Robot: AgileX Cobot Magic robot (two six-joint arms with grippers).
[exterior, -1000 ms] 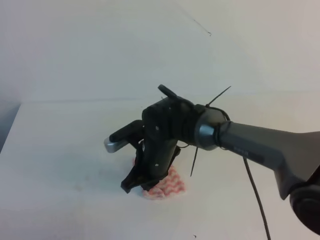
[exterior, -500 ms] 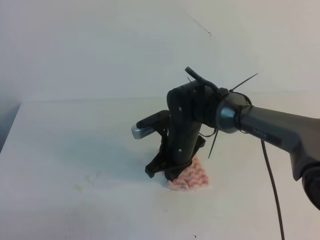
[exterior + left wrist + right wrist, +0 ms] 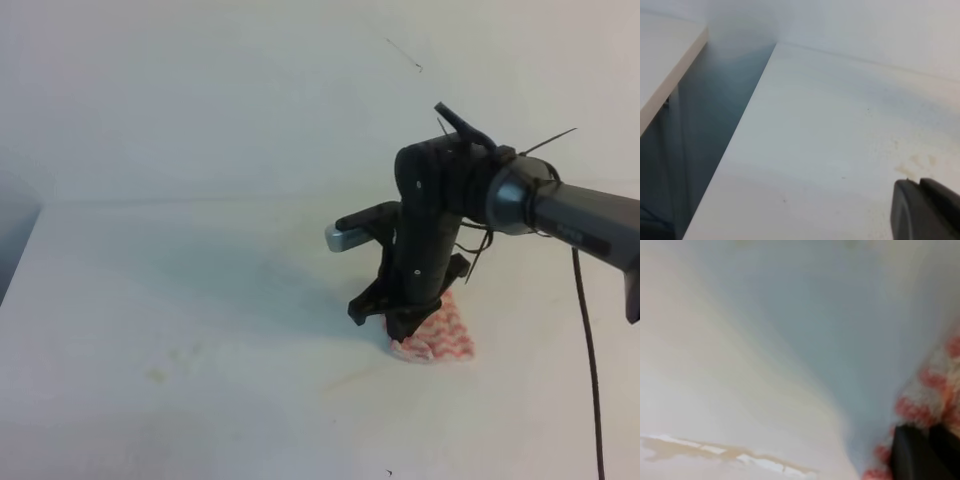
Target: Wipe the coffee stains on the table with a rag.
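Right now the right gripper points down at the table w/ its jaws pinched nearly shut on the rag; the cloth sits pressed on the tabletop, bunched under and just right of the tips. In the right wrist view the red-white weave fills the lower right corner beside the dark finger — a thin amber streak, the coffee stains, lies on the surface off to the lower left of that view, apart from the cloth, its long axis running roughly across the frame. In the high view a faint tan line on the table just left and nearer-camera of the rag is prob. the same streak; can't be sure.

Judgement: the wet mark lies left/front of the fingers, but the rag has been moving right, away from it; right arm is the nearer one by far.

Left gripper: only a dark fingertip corner shows; can't tell how far apart its jaws stand; holds nothing visible. Pale yellowish smudges sit well left — nothing stands btw rag and streak.
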